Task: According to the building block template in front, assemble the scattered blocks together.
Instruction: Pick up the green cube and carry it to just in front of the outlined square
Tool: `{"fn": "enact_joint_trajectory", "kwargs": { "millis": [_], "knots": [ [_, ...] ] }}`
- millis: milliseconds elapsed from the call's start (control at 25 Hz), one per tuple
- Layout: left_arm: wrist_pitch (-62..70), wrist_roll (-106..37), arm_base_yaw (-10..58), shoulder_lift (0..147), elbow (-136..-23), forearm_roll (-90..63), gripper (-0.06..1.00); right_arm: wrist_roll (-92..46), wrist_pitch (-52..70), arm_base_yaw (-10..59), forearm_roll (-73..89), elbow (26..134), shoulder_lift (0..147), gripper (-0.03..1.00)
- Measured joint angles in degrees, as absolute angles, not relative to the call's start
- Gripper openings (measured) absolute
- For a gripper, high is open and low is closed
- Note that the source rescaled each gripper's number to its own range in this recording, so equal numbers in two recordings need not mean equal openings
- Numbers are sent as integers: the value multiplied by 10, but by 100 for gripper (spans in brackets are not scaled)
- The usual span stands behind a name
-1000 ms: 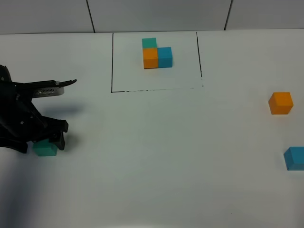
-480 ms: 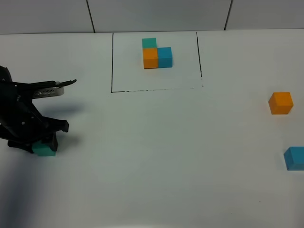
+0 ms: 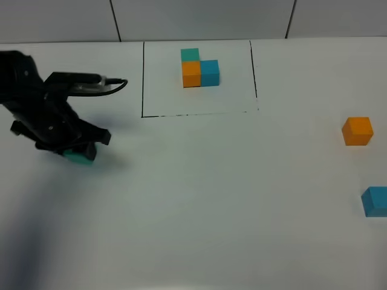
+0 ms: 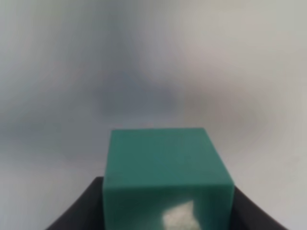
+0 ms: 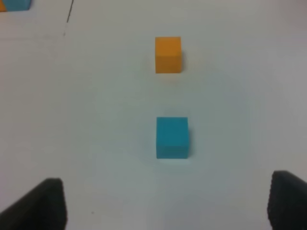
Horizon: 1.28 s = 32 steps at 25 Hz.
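Observation:
The building block template point(image 3: 199, 69), a joined teal-green, orange and blue trio, sits inside a thin black rectangle at the back centre. My left gripper point(image 3: 78, 151) is shut on the teal-green cube point(image 3: 80, 157) and holds it above the table at the left; the cube fills the lower middle of the left wrist view point(image 4: 165, 172). The loose orange cube point(image 3: 357, 131) and the loose blue cube point(image 3: 375, 201) rest at the far right. The right wrist view shows both, orange point(image 5: 168, 54) and blue point(image 5: 172, 137), ahead of my open, empty right gripper point(image 5: 168, 206).
The black frame line point(image 3: 143, 78) runs just right of my left arm point(image 3: 36, 96). A grey tiled wall point(image 3: 199, 18) stands behind the white table point(image 3: 199, 199). The blue cube lies at the right edge of the exterior view.
My left gripper has closed on the teal-green cube, lifted it off the table and carried it back and to the right, toward the frame. The orange and blue cubes have not moved.

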State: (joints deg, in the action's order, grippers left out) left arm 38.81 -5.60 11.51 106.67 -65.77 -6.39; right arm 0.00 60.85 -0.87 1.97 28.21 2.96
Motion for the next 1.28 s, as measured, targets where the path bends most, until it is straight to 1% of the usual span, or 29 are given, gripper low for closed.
{"fn": "enact_joint_trajectory", "kwargs": {
  "millis": [200, 480, 800, 880, 1040, 1280],
  "knots": [
    [423, -123, 184, 1092, -774, -63, 1, 0, 609, -9, 22, 282, 30, 72],
    [523, -227, 276, 1199, -971, -55, 1, 0, 609, -9, 22, 282, 30, 72],
    [668, -351, 343, 1356, -1207, -26, 1, 0, 609, -9, 22, 282, 30, 72],
    [683, -391, 355, 1389, -1260, -23, 1, 0, 609, -9, 22, 282, 30, 72],
    [684, -443, 375, 1433, -1322, -20, 1, 0, 609, -9, 22, 282, 30, 72],
    [684, -481, 387, 1452, -1334, -20, 1, 0, 609, -9, 26, 282, 30, 72]
  ]
}}
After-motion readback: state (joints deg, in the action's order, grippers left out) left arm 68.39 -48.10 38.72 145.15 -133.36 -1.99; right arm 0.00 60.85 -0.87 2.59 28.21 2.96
